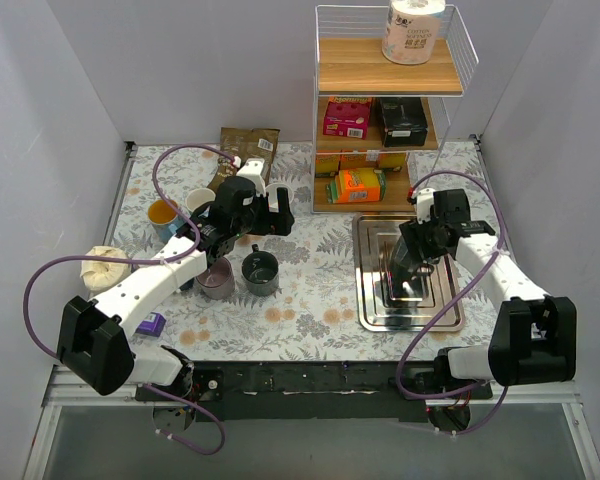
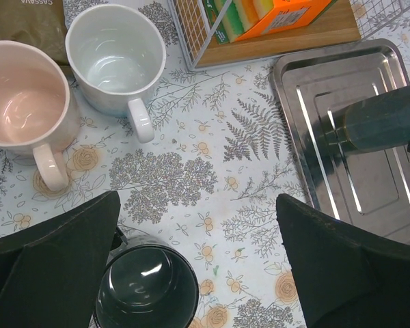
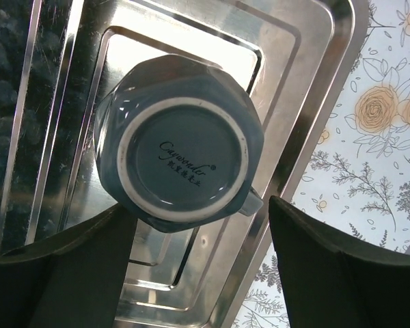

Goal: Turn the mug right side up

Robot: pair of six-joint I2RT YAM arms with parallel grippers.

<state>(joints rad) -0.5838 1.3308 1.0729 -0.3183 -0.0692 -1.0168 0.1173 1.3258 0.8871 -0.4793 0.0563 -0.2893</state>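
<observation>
1. The blue-grey faceted mug (image 3: 181, 154) stands upside down, its ringed base facing up, on the steel tray (image 1: 378, 300) at the right of the table. Its handle points toward the tray's edge.
2. The tray lies on a floral tablecloth (image 1: 310, 300), and plain white walls close in 3 sides.
3. Behind the tray stands a wire-and-wood shelf (image 1: 390, 70) with a toilet roll (image 1: 413, 30) on top, boxes below and an orange sponge pack (image 1: 358, 185) on the lowest level.
4. At the left of the cloth, a white mug (image 2: 116, 58), a pink mug (image 2: 24, 96) and a dark mug (image 2: 147, 290) stand upright, and a brown bag (image 1: 250, 145) lies behind them.
5. The right gripper (image 3: 195, 205) points down over the upturned mug with its jaws spread wide on either side of it and holds nothing. I cannot tell whether either finger touches the mug.
6. The left gripper (image 2: 197, 199) reaches out above the dark mug, jaws fully apart and empty.
</observation>
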